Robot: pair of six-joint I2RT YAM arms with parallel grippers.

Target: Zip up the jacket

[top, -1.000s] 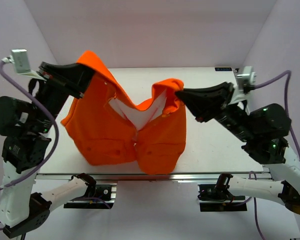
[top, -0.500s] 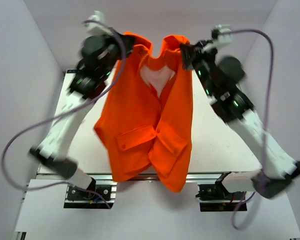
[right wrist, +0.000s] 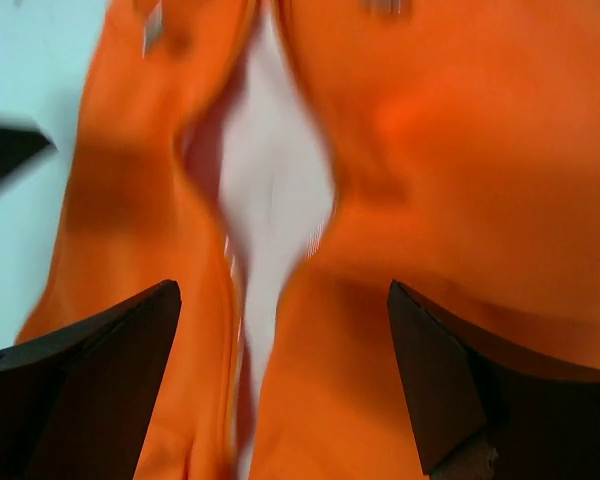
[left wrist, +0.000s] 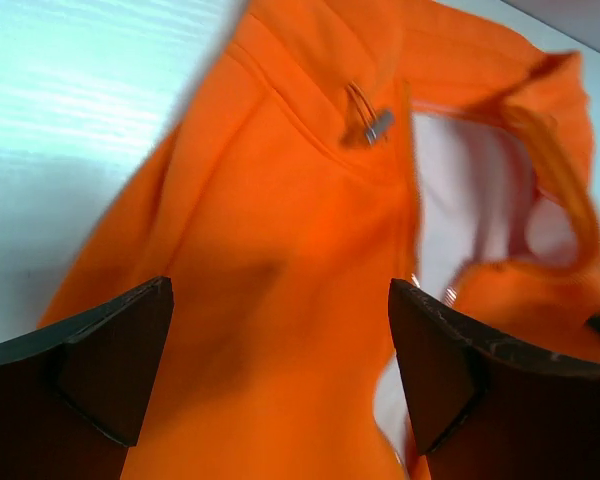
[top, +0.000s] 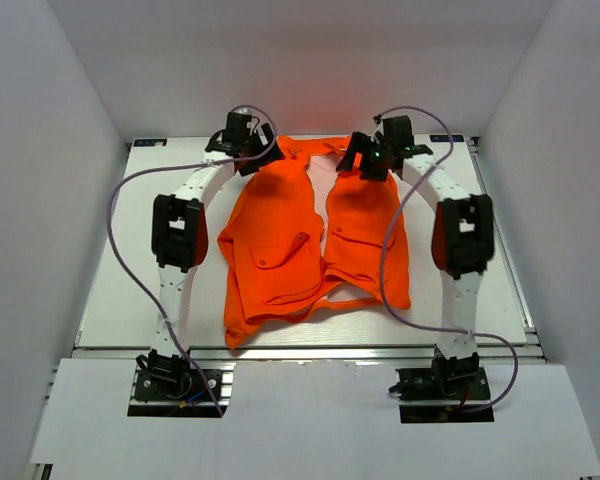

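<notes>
The jacket (top: 315, 240) is lying on the white table (top: 120, 280), spread out with its front facing up. It is made of bright orange cloth that looks soft and a little wrinkly. The front is not zipped: the two halves are lying side by side with a thin gap running down the middle. The collar end is pointing to the far side of the table and the bottom hem is reaching close to the near edge. Each half is showing a square pocket with a flap (top: 280, 250).

The left gripper (left wrist: 278, 295) is hanging over the jacket's far left corner, by the shoulder. Its two dark, wedge-shaped fingers (left wrist: 110, 350) are standing wide apart and are holding nothing. Between them the orange cloth is showing a stitched seam and a small shiny metal piece (left wrist: 375, 125). Beside that, the pale white lining (left wrist: 460, 190) inside the jacket is peeking out.

The right gripper (right wrist: 282, 295) is hanging over the far right corner, near the collar. Its dark fingers (right wrist: 450, 380) are wide apart too, with nothing between them. That view is blurry, but the orange cloth is parting around a white strip of lining. Neither gripper is touching the cloth.
</notes>
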